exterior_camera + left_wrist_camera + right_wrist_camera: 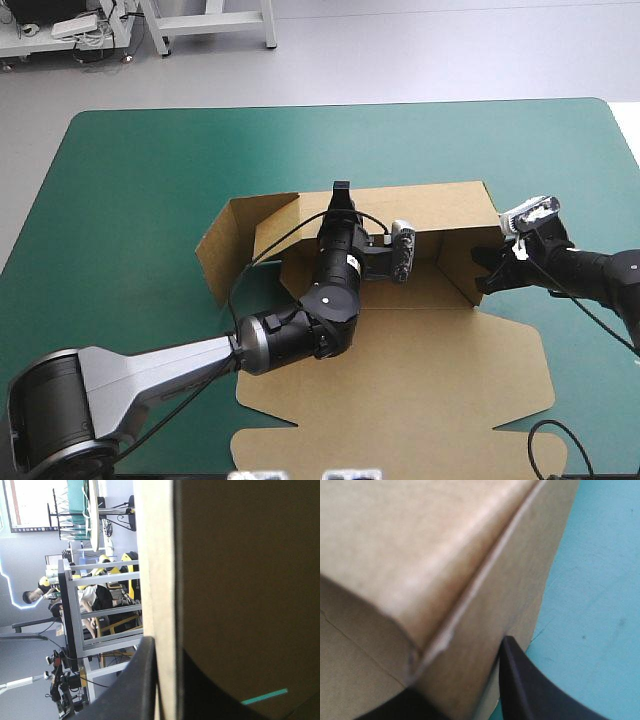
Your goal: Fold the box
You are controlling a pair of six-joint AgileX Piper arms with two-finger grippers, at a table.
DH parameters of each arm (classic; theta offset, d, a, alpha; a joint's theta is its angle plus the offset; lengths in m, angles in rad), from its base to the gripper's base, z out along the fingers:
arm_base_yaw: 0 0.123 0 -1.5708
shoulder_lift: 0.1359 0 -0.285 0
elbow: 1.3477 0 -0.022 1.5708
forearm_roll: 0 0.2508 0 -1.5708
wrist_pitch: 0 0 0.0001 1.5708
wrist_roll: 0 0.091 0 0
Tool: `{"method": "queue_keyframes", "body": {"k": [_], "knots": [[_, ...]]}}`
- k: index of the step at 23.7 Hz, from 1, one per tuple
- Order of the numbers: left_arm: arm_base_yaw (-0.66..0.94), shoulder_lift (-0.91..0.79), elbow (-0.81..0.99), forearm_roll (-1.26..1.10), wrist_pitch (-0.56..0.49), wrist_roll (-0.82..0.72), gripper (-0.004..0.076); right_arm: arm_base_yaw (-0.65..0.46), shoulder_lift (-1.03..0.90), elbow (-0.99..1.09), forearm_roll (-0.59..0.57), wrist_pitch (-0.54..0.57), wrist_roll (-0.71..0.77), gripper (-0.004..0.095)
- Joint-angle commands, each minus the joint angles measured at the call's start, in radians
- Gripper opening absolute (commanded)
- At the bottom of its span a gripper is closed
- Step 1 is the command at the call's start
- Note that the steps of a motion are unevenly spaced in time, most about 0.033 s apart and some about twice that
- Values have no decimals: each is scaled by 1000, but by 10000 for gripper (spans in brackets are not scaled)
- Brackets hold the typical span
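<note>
The brown box [400,370] lies mid-table with its lid panel flat toward the near edge. Its back wall [435,205] stands raised, and a side flap [222,245] angles outward at the left. My left gripper [340,197] reaches over the box floor to the back wall's top edge. In the left wrist view, the left gripper [167,647] is shut on the pale board edge [155,555]. My right gripper [486,268] is at the box's right end. The right gripper [460,675] is all but shut, with the right side wall [485,610] between its black fingers.
Teal-green cover [130,200] lies bare to the left of the box and beyond it toward the far edge. The table's right edge [625,130] is close behind my right arm. The flat lid reaches almost to the near edge.
</note>
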Motion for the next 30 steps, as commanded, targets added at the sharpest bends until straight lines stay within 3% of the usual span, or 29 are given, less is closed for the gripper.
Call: {"method": "queue_keyframes", "body": {"k": [1,5,8,10,17,21,30], "knots": [[-14,3,10,-110,-96,-6,15,2,4,-15,-5,60,-12,1],[-14,3,10,-96,-94,-6,112,2,4,-15,-5,60,-4,1],[-14,3,10,-92,-104,-6,246,2,4,-15,-12,60,12,1],[-14,3,10,-92,-123,-11,270,2,4,-15,-27,64,32,1],[-25,3,10,50,-85,-137,270,2,4,-15,-35,102,49,1],[-96,3,10,164,45,-253,265,2,4,-15,-53,95,72,1],[-251,3,10,331,199,-439,265,2,4,-15,-53,85,77,1]]}}
